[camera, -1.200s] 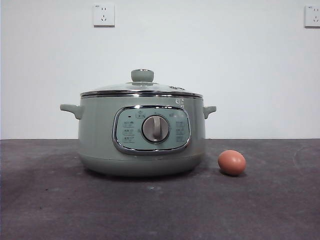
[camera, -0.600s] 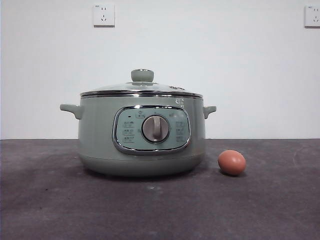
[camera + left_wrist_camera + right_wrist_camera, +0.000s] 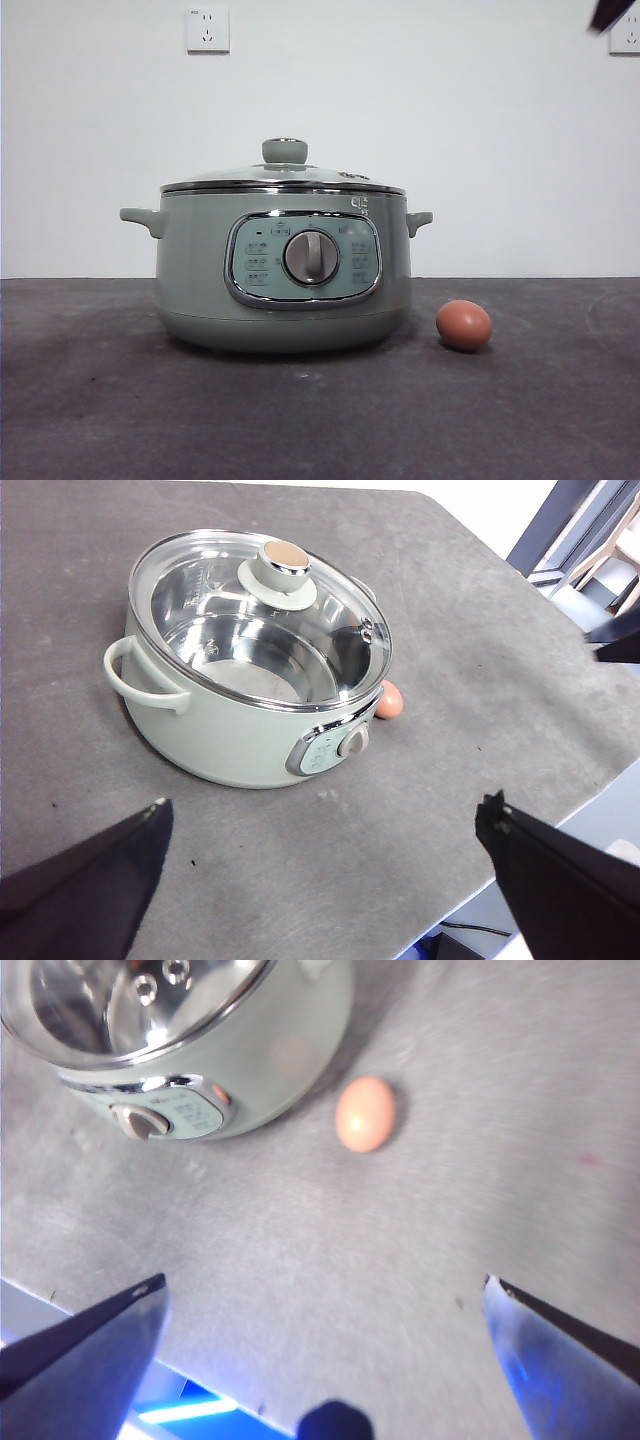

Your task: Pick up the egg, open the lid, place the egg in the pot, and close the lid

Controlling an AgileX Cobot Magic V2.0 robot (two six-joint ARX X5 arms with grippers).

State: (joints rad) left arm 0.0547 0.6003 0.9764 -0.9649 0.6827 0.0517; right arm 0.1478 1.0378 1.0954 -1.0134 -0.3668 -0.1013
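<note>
Egg (image 3: 464,325) on its side on the dark grey table (image 3: 100,400), just beside the pot (image 3: 284,270) on its right-handle side, apart from the wall by a narrow strip of bare surface. Open table all round the other sides of the egg, wide toward the near edge. Pot upright near the table's middle, sage-green, side handles sticking out to either side, chrome-framed control panel (image 3: 304,258) and silver dial (image 3: 311,257) facing the front camera. Lid (image 3: 283,177) seated flat on the pot's rim, chrome edge meeting the rim all the way round, green knob (image 3: 285,151) upright at the centre; bare steel inside visible through the glass from the left wrist view. Left gripper (image 3: 320,880) high above the table's near edge, well apart from pot and egg, black jaws spread wide with nothing between them. Right gripper (image 3: 325,1355) likewise up off the surface near the table's edge, jaws set wide apart and empty, egg (image 3: 366,1113) ahead of the gap and well clear of both tips. Black tip (image 3: 608,14) at the top right corner of the front view, arm not identifiable from there. Two wall sockets (image 3: 208,29) on the white wall behind.
</note>
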